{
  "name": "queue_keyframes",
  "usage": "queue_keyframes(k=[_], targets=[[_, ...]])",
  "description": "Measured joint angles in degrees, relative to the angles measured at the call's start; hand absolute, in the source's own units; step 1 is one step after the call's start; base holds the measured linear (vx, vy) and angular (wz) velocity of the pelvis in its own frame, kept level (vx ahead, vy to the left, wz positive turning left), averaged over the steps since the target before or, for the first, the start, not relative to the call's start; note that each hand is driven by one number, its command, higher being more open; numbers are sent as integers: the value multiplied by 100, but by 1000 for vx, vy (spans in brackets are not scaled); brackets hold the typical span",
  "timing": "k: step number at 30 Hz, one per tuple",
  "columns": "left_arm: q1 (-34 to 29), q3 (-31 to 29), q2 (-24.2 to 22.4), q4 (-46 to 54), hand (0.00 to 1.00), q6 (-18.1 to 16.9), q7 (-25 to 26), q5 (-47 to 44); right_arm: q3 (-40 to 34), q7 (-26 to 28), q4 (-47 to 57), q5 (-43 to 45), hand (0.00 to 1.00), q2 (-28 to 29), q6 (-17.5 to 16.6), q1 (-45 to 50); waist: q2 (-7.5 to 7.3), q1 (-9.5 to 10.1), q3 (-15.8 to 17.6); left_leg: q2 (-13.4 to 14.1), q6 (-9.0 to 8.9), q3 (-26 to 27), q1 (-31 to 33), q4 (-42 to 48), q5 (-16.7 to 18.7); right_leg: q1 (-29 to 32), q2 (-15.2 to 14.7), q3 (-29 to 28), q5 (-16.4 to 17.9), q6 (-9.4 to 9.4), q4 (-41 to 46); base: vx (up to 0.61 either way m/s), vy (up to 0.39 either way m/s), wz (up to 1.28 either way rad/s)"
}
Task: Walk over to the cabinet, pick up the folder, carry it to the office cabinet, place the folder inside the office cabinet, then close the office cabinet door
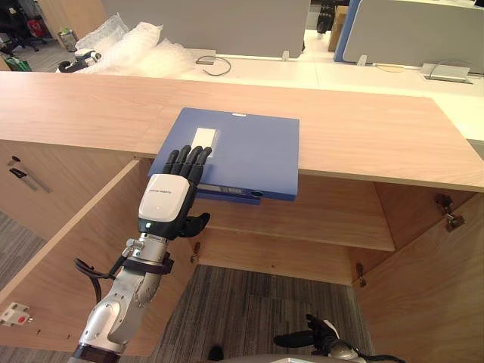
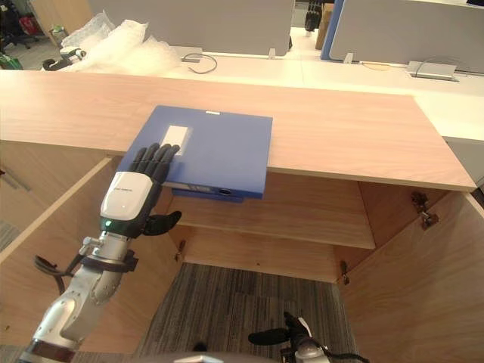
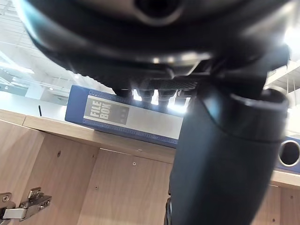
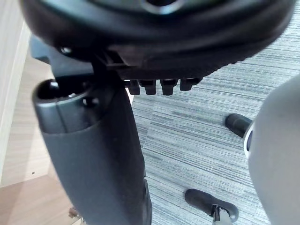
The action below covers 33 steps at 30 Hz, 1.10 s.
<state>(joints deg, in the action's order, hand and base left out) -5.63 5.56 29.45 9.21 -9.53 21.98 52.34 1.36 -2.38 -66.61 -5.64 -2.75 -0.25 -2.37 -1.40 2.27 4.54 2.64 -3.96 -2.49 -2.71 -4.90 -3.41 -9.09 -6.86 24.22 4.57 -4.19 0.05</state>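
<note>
Where the flat folder point(image 1: 246, 151) overhangs the wooden cabinet point(image 1: 363, 128), the left hand point(image 1: 168, 198) rests straight-fingered.

From my feed I'm looking at grey striped carpet point(image 1: 249, 302) on the floor, a long white desk point(image 1: 333, 76) behind the light wood cabinet point(image 1: 363, 128), grey partition panels point(image 1: 227, 23) at the desk's back, and a heap of bubble wrap point(image 1: 136, 45) on its left end
</note>
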Motion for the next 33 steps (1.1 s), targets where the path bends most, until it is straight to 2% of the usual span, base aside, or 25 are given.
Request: queue_keyframes(k=[7,15,20,33], targets=[[364,89,449,-211,100,-32,-38,18,209,60,18,-1,100,-10,0,34,12,-109,9,-20,40,54,-3,-6,-29,-14,0,-68,-123,-38,-127,-29,11,-4],[517,112,681,-243,100,-43,-48,233,209,84,111,-135,100,-21,-1,74,19,-193,12,-38,46,70,8,-7,-35,-21,-5,-79,-162,-50,-183,-5,2,0],[722,319,851,-240,100,-67,-21,250,205,80,111,-216,100,-26,-3,67,28,-240,11,-45,47,82,8,-6,-38,-46,-3,-79,-204,-45,-242,-4,2,-1],[805,319,850,-312,100,-11,18,449,196,47,111,-224,100,-39,-4,67,74,-263,8,-51,60,160,1,-8,-48,-47,-3,-130,-278,-55,-311,-10,6,-2]])
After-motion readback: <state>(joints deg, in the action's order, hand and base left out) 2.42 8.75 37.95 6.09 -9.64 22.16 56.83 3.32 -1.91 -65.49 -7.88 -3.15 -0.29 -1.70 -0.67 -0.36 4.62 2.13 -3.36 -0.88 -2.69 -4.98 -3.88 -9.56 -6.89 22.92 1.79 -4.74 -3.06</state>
